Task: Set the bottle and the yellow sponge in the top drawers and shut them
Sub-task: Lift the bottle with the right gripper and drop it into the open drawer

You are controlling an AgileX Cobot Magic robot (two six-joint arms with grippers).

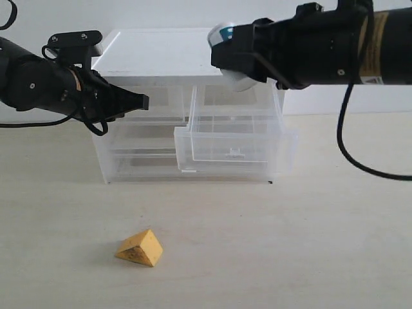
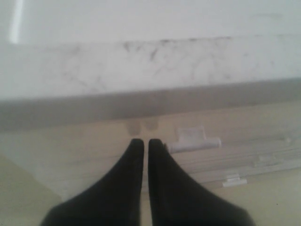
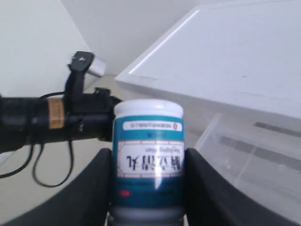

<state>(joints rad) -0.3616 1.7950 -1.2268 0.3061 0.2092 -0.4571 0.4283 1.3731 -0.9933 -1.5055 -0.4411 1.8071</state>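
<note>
Foremost, the bottle (image 3: 148, 160): clamped between the two dark fingers of the right gripper (image 3: 148, 197), its teal-and-white label filling the right wrist view with the print upside down. From the room only its ends (image 1: 223, 32) show past the gripper (image 1: 235, 61), which holds it in the air over the back of the right top drawer (image 1: 206, 148); that drawer is pulled well out. Left top drawer (image 1: 161, 103): pushed in. Left gripper (image 1: 143, 101): fingers together with a hairline slit, holding nothing, tips at that drawer's front. The left wrist view alone shows a white tab handle (image 2: 194, 139) just beside the tips (image 2: 142, 143), not touched. Yellow sponge (image 1: 140, 248): lying on the table (image 1: 309, 244) well in front of the cabinet (image 1: 154, 55), apart from both grippers, and visible only from the room.
</note>
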